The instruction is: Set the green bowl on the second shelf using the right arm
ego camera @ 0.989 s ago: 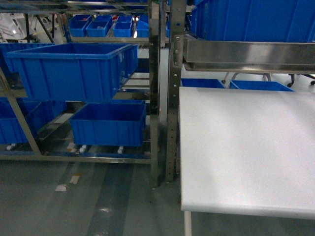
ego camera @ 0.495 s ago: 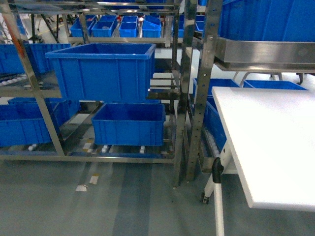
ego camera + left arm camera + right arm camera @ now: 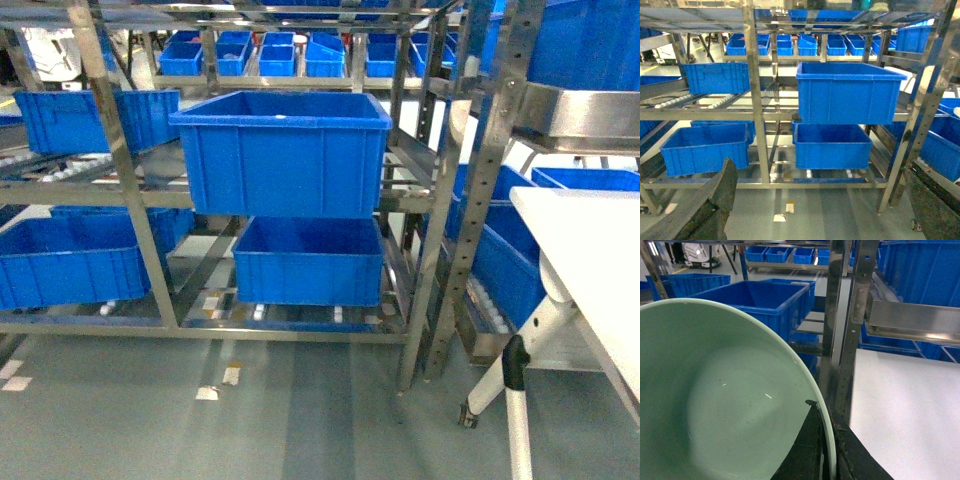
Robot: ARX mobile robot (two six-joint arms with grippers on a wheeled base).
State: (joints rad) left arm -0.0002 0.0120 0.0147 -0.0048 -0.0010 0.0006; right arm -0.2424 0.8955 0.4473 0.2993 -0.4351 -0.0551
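The pale green bowl (image 3: 725,400) fills the left of the right wrist view, tilted with its inside facing the camera. My right gripper (image 3: 824,416) is shut on its rim, one black finger inside the bowl and one outside. The second shelf (image 3: 90,192) is the steel rack's roller-rail level, and a large blue crate (image 3: 283,150) sits on it; the left wrist view shows this shelf (image 3: 715,115) too. My left gripper (image 3: 825,200) is open, its dark fingers (image 3: 722,187) wide apart over bare floor. Neither gripper shows in the head view.
A lower blue crate (image 3: 308,262) sits under the big one, with more crates (image 3: 65,262) to the left and behind. Steel uprights (image 3: 470,190) stand between the rack and the white table (image 3: 590,250) at right. Grey floor (image 3: 300,410) lies in front.
The head view has swung left: the rack and its blue crates have slid rightward into the middle, and the white table has moved to the right edge.
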